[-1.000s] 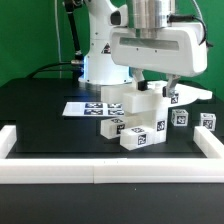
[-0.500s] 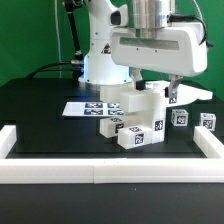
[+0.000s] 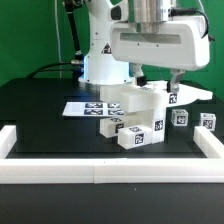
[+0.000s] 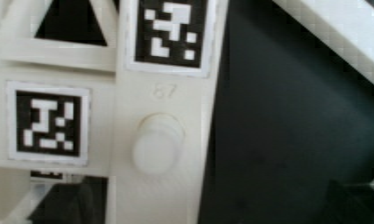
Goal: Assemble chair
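Claw [image 3: 154, 86]: mine, spread wide, pinching nothing | chair piece [image 3: 135, 102]: white, directly beneath my claw | labels: two black-and-white square tags [image 4: 173, 36] on its bars

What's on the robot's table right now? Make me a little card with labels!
table: black
joined chair pieces: white blocky stack in the middle
front blocks: two tagged white blocks in front of the stack
small cubes: two, tagged, at the exterior view's right
marker board: flat, beside the stack on the exterior view's left
border rail: white, along the table's front
jaws: open, above the stack, holding nothing
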`<state>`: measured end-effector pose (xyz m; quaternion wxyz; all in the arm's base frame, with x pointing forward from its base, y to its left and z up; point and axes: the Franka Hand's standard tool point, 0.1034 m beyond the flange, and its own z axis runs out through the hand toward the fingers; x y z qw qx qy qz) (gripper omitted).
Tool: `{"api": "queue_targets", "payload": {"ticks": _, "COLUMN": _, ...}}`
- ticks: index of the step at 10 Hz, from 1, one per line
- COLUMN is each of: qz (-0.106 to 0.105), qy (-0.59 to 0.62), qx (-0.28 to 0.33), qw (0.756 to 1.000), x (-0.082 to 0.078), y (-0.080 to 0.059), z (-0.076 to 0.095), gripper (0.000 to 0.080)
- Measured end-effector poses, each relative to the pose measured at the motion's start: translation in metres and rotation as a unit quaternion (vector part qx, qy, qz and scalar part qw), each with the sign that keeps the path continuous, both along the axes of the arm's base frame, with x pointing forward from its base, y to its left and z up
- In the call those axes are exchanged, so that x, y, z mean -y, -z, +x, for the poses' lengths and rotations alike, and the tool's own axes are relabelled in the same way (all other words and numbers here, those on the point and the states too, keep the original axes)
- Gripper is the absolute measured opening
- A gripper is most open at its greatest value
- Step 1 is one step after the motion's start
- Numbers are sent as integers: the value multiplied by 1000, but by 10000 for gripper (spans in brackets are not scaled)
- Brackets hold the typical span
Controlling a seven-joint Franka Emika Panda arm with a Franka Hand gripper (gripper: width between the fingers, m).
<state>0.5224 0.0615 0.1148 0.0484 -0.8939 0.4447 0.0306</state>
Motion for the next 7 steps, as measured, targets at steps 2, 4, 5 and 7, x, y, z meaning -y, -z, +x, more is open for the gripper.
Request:
{"api": "queue_targets", "payload": {"ticks": 2, "qz": 9, "qy": 14, "qx": 4, "qw": 1000, "x": -8, "y": -19, "z": 1, "gripper": 649}}
{"api": "queue_targets", "payload": {"ticks": 4, "qz": 16, "qy": 23, "qx": 7, "qw": 1000, "x": -22, "y": -32, "z": -2, "gripper": 649}}
{"api": "queue_targets", "payload": {"ticks": 5, "qz": 18, "qy": 28, "qx": 7, "qw": 999, "x": -31, "y": -35, "z": -5, "gripper": 649}}
{"api": "queue_targets", "payload": {"ticks": 7, "qz": 19, "qy": 46, "qx": 4, "qw": 999, "x": -52, "y": -34, "z": -17, "gripper": 649}}
